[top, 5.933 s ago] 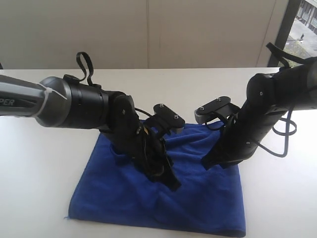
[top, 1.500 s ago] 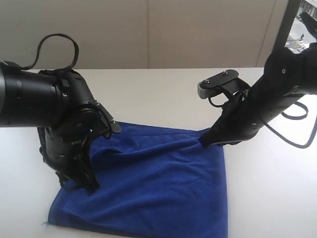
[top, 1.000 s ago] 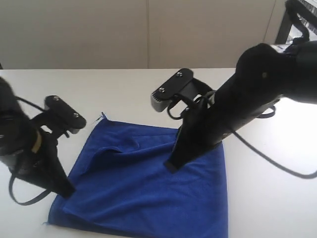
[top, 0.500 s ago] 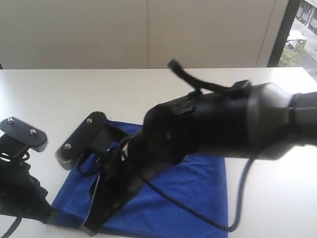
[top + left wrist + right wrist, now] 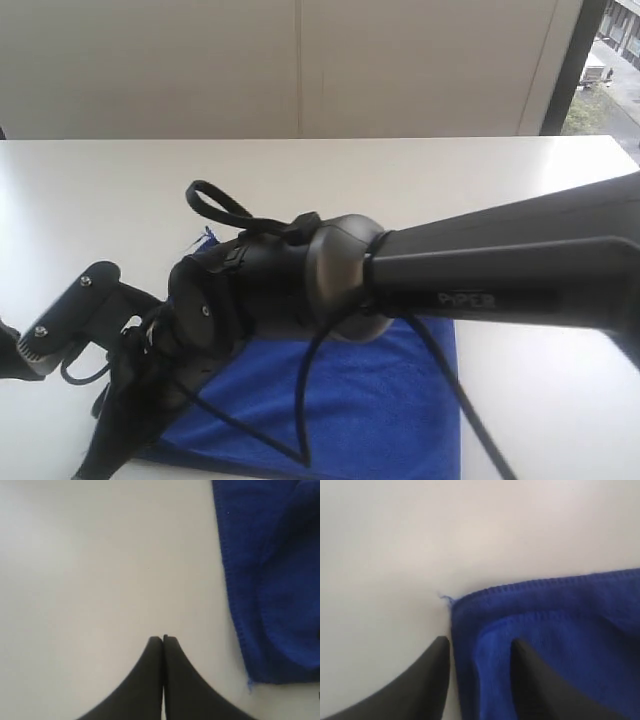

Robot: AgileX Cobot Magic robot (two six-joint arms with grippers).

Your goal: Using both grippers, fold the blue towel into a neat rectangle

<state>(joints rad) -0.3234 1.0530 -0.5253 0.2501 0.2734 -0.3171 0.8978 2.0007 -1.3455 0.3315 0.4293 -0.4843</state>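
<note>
White table (image 5: 450, 170), beige wall (image 5: 150, 70), left tool (image 5: 163, 638) clenched empty, right tool (image 5: 481, 644) parted astride blue towel (image 5: 570, 620) corner

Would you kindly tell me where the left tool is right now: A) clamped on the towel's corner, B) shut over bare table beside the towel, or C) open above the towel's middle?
B: the left tool is shut over the white table, with the blue towel beside it, untouched.
</note>
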